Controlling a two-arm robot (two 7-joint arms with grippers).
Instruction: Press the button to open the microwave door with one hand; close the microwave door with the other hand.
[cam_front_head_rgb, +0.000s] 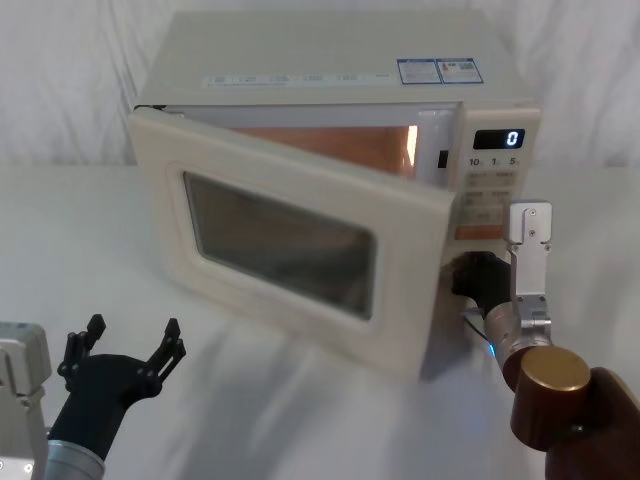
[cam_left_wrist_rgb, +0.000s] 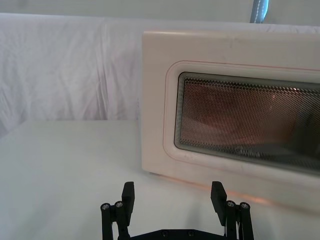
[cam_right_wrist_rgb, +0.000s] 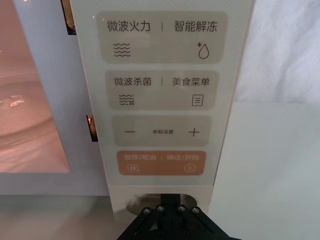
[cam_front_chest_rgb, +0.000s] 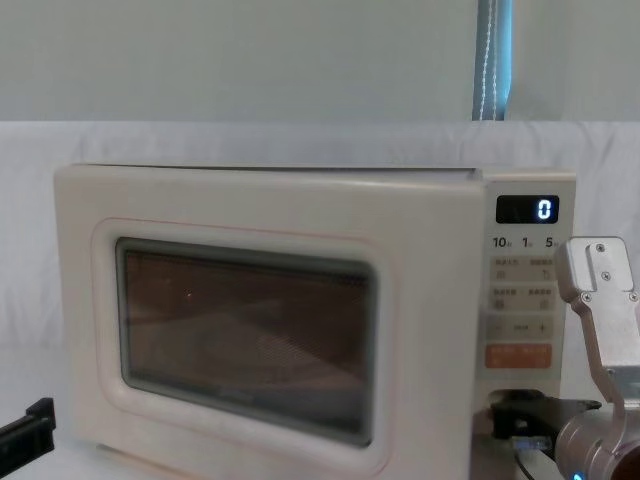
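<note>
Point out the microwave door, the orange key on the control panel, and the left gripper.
microwave door (cam_front_head_rgb: 290, 243): head view, on its dark glass window.
orange key (cam_right_wrist_rgb: 160, 163): right wrist view, centre of the key.
left gripper (cam_front_head_rgb: 132, 346): head view, midway between its spread fingertips.

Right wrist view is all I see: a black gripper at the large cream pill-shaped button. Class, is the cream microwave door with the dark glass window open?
Observer: Yes. The cream microwave door with dark glass window stands ajar, its right edge angled forward off the body.
Operator: Where is the other gripper?
Observer: The matte black left gripper hovers low before the door's left part, fingers open, apart from it.
Operator: And the display?
Observer: The dark digital display reads 0.
</note>
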